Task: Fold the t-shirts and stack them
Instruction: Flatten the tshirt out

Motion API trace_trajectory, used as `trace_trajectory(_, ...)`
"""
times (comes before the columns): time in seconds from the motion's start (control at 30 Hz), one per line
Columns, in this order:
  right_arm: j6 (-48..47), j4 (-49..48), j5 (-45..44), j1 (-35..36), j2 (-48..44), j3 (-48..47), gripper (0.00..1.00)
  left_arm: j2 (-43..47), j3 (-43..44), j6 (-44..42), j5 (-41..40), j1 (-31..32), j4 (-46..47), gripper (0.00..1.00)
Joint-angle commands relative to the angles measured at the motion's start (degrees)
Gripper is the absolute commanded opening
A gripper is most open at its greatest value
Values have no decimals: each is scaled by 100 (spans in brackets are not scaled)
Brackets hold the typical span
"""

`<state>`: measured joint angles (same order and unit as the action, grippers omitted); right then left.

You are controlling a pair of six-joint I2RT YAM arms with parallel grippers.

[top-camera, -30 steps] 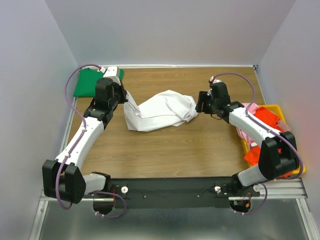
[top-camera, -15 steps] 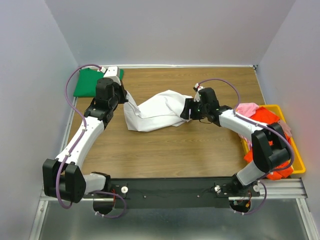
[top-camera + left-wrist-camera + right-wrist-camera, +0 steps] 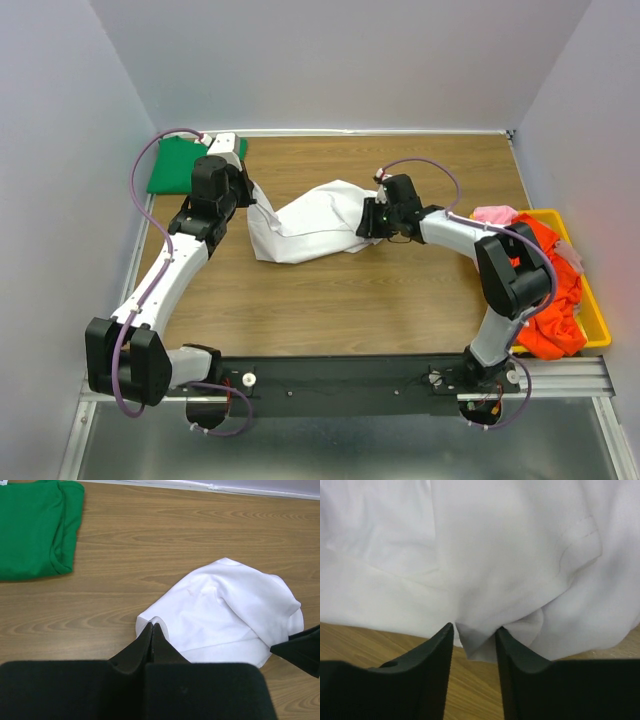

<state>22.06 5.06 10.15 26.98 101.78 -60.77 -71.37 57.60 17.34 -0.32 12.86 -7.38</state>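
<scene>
A crumpled white t-shirt (image 3: 310,225) lies mid-table, also in the left wrist view (image 3: 225,605) and filling the right wrist view (image 3: 495,555). My left gripper (image 3: 249,192) (image 3: 152,626) is shut on the shirt's left edge. My right gripper (image 3: 372,222) (image 3: 474,627) sits at the shirt's right end, its fingers apart with a hanging fold of white cloth between them, unpinched. A folded green t-shirt (image 3: 172,165) (image 3: 30,530) rests at the far left corner. Orange-red (image 3: 545,300) and pink (image 3: 495,214) t-shirts are heaped on the right.
A yellow bin (image 3: 597,325) at the table's right edge holds the orange-red and pink shirts, which spill over its rim. Grey walls close in the table on three sides. The right gripper's dark tip (image 3: 300,647) shows in the left wrist view.
My right arm moved a little left and down onto the white shirt's right end, and its fingers have narrowed around a fold. The left arm has not moved.
</scene>
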Motion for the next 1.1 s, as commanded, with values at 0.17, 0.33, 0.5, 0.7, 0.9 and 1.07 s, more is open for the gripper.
trace_trajectory(0.17,52,-111,215,44,62,-348,1,27,-21,-82,-126,-29,17,0)
trace_trajectory(0.33,219,12,531,44,-910,29,0,18,40,-161,-336,-29,-62,0)
trace_trajectory(0.5,369,442,76,35,-2062,267,0,62,172,-328,-1320,-47,-369,0)
trace_trajectory(0.7,290,874,-1322,-359,-2479,373,2,246,163,-398,-1788,-467,-449,0)
trace_trajectory(0.9,202,909,-1358,-1204,-1715,478,66,291,58,-407,-1165,-574,-265,0)
trace_trajectory(1.07,316,786,-753,-1204,-1538,952,78,36,67,-346,-330,-574,-211,0)
